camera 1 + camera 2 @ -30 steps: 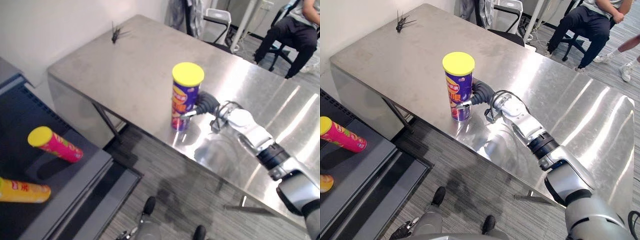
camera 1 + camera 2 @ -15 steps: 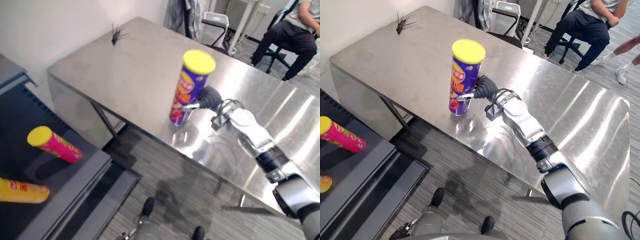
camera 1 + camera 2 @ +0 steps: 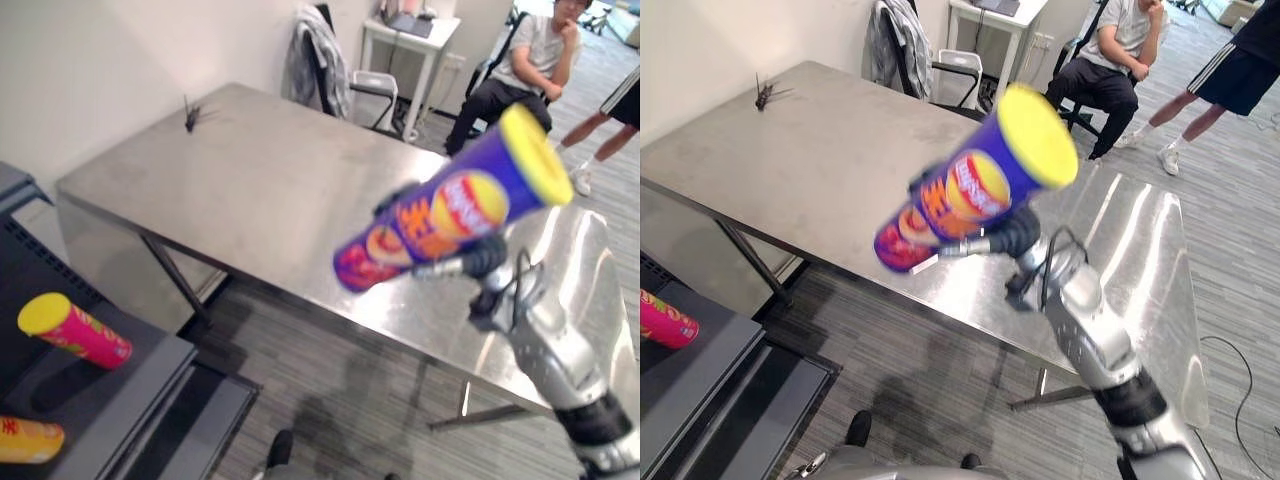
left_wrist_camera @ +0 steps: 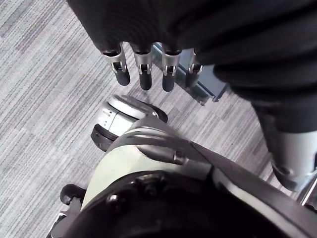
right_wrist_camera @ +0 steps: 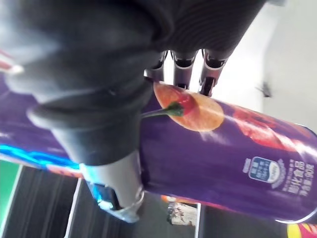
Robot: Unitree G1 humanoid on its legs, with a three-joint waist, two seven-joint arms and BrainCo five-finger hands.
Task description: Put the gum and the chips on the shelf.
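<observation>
The right hand (image 3: 484, 258) is clasping the purple chips can (image 3: 445, 215) — fingers curled round its middle — and holding it tilted in the air over the table's (image 3: 250, 170) near edge, probably for carrying to the shelf (image 3: 140, 395). The left hand (image 4: 143, 74) is hanging with fingers relaxed.

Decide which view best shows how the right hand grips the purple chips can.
The right wrist view: up close, the right hand has fingers and thumb curled round the purple chips can. Both eye views show the whole can tilted in the air, the hand mostly behind it. The left wrist view has the open left hand.
</observation>
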